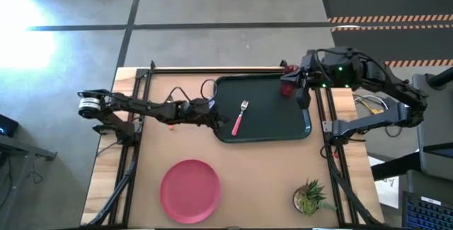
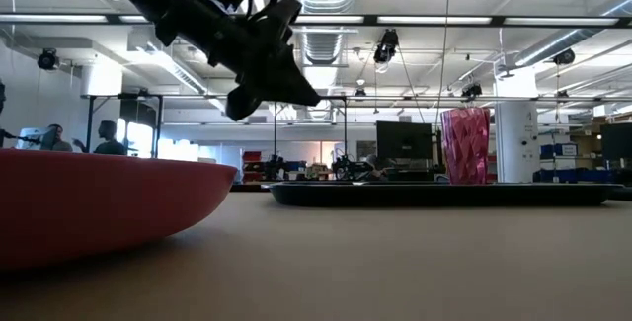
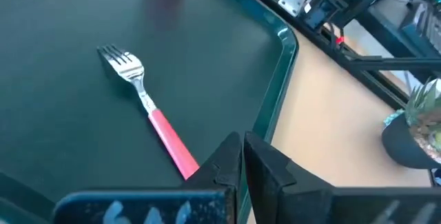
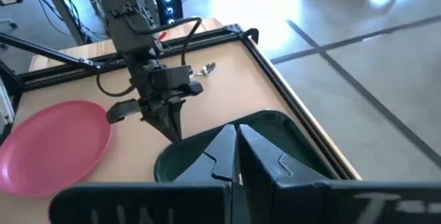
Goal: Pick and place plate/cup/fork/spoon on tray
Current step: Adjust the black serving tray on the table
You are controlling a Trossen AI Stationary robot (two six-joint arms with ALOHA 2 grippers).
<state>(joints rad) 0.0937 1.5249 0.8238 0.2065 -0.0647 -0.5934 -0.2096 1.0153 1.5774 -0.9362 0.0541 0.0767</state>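
The dark green tray [image 1: 272,127] lies at the table's far middle. The fork [image 1: 240,117] lies flat on the tray's left part, tines toward the far edge; it also shows in the left wrist view [image 3: 148,110]. The dark-red cup [image 1: 287,87] stands upright in the tray's far right corner [image 2: 466,144]. The pink plate [image 1: 190,190] lies on the table near the front edge. The spoon's silver bowl [image 4: 208,67] shows on the table beside the left arm. My left gripper [image 1: 216,122] is shut, above the tray's left rim near the fork's handle end. My right gripper [image 1: 303,101] is shut, over the tray's right rim.
A small potted plant [image 1: 310,197] stands at the table's near right. Black frame rails [image 1: 212,70] run along the far, left and right sides. Bare tabletop lies between the plate and the tray.
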